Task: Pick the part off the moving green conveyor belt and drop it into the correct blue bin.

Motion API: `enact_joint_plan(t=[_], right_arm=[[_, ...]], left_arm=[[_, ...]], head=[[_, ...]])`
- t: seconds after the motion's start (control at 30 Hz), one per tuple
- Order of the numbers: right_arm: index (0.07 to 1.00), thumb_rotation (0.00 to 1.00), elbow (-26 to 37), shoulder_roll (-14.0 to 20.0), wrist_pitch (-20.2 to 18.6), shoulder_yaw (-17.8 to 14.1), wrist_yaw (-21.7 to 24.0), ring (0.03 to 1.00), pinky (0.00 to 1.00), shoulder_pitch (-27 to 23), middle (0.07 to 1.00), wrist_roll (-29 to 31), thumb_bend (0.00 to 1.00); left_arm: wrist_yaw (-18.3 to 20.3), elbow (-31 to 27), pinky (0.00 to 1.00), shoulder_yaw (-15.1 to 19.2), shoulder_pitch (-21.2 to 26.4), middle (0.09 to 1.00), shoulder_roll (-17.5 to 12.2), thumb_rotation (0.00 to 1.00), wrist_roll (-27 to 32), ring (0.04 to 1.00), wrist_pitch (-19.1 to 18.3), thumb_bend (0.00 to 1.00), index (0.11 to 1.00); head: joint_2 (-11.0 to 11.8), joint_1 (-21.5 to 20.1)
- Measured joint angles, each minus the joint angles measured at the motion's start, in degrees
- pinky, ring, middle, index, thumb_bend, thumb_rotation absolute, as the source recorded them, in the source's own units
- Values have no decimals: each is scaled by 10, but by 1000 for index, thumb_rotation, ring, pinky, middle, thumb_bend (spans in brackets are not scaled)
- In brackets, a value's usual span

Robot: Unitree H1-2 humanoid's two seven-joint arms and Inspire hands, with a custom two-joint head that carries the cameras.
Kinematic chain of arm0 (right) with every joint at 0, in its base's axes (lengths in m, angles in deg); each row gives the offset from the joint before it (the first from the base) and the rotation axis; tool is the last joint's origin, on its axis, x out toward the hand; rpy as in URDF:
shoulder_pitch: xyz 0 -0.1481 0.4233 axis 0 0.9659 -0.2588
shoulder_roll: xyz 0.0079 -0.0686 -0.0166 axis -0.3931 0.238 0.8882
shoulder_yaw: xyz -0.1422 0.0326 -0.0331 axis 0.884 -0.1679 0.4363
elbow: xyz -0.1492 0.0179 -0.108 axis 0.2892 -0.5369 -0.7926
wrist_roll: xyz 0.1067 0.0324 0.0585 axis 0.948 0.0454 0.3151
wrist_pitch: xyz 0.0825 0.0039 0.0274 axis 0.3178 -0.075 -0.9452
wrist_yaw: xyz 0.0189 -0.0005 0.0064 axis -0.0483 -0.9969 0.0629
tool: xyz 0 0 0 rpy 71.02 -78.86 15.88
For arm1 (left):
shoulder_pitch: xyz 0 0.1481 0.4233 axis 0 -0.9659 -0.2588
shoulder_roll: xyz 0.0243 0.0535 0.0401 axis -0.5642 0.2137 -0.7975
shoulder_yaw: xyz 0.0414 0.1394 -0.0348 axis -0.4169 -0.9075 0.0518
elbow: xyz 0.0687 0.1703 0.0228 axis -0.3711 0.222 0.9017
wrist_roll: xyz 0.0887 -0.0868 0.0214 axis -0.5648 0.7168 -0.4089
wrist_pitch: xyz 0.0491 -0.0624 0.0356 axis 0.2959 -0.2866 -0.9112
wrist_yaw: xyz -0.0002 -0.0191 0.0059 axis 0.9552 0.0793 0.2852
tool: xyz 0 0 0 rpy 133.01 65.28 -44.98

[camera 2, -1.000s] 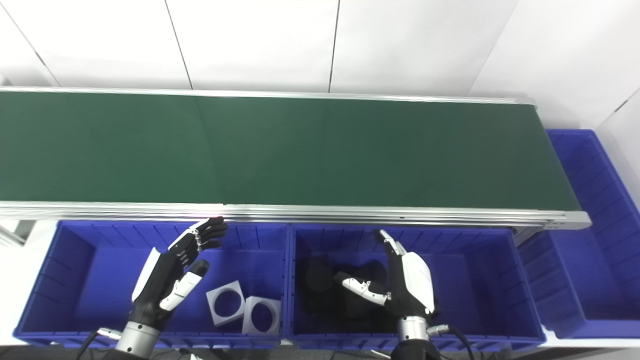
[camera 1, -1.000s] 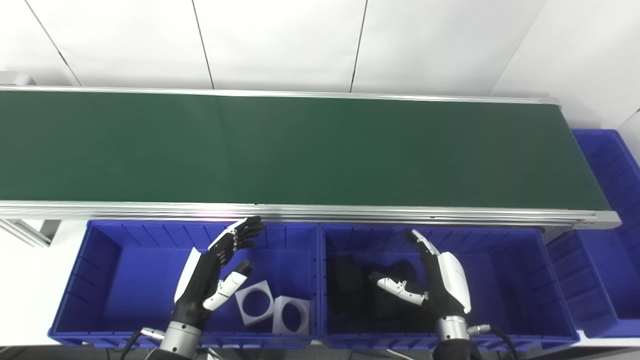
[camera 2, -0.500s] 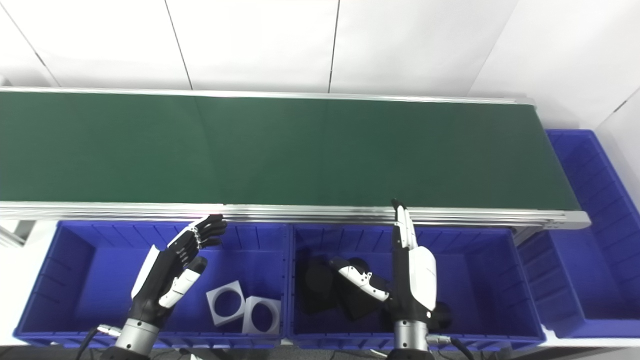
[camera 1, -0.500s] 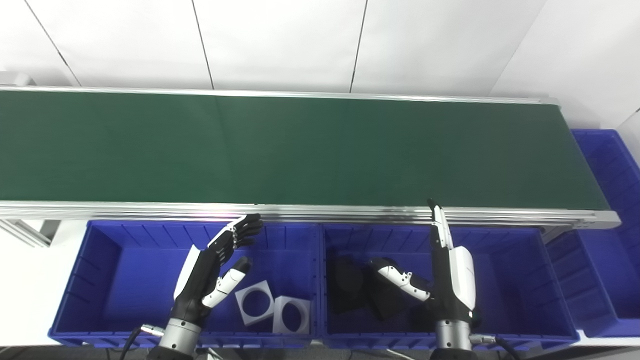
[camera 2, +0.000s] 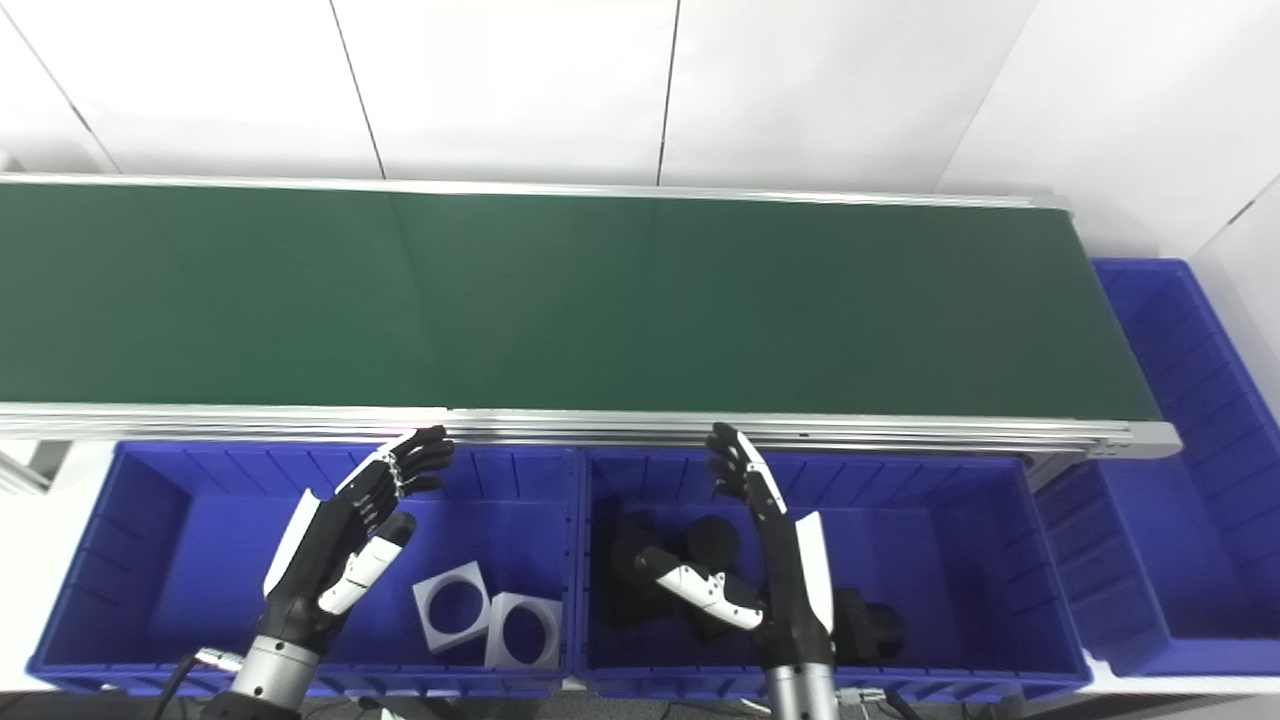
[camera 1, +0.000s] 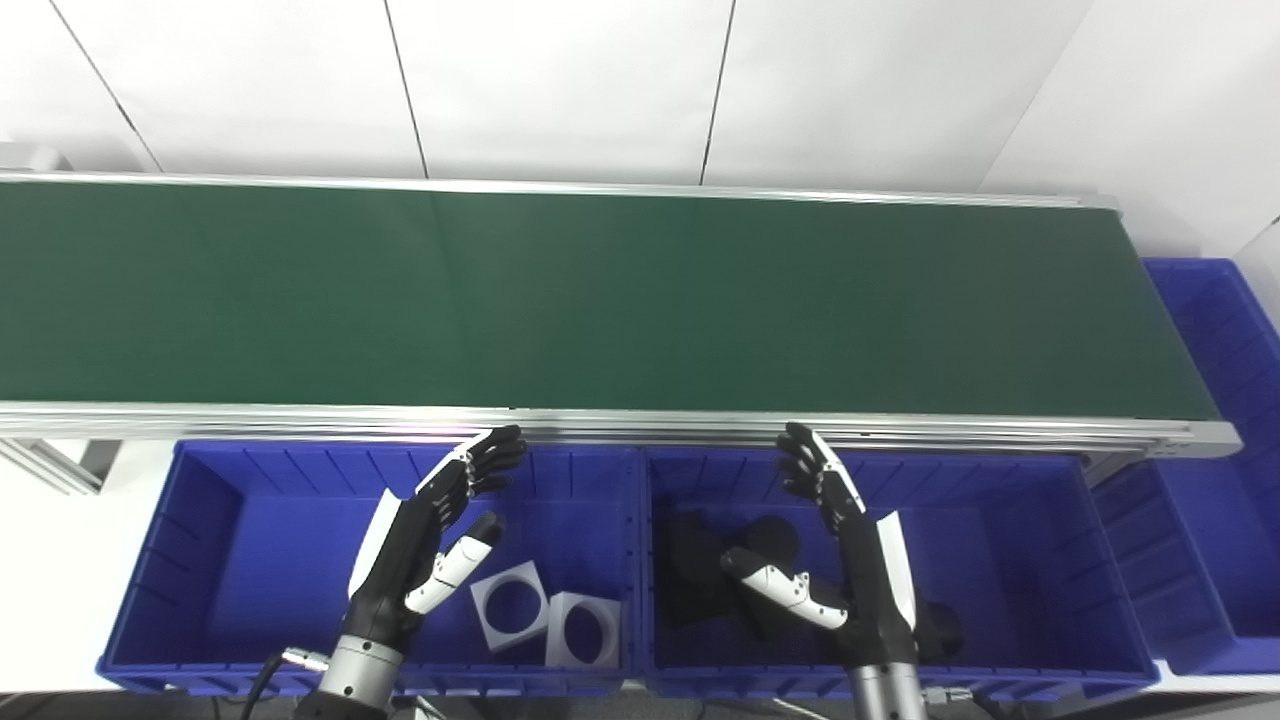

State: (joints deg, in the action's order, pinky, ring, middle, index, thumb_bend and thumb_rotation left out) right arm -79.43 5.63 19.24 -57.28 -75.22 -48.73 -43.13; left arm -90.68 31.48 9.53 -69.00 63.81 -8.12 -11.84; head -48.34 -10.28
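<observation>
White wall panels back a long green conveyor belt (camera 1: 600, 300) that runs the width of the room in a silver frame, and I see no part riding on it. There are three blue bins: a left bin (camera 1: 200, 560) and a middle bin (camera 1: 1040, 570) side by side below the belt's near rail, and a third bin (camera 1: 1225, 450) at the belt's right end, only partly in view. The middle bin holds a huddle of black parts (camera 1: 700, 575), too dark and overlapped to count. The left bin holds two grey square plates (camera 1: 545, 615) with round holes, lying flat and touching. The left hand (camera 1: 425, 540) hovers over the left bin, fingers spread and holding nothing. The right hand (camera 1: 850, 560) hangs over the middle bin, fingers likewise apart and empty.
</observation>
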Motion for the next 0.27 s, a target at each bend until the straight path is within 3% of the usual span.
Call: enact_joint_plan(t=[0.27], right_arm=[[904,505,-3,0,0,-5,37,829,792,-1,863,26,901]], left_arm=[[1,0,771,0,0,831,1,797,0,819,0,633,835]], head=[[5,11]])
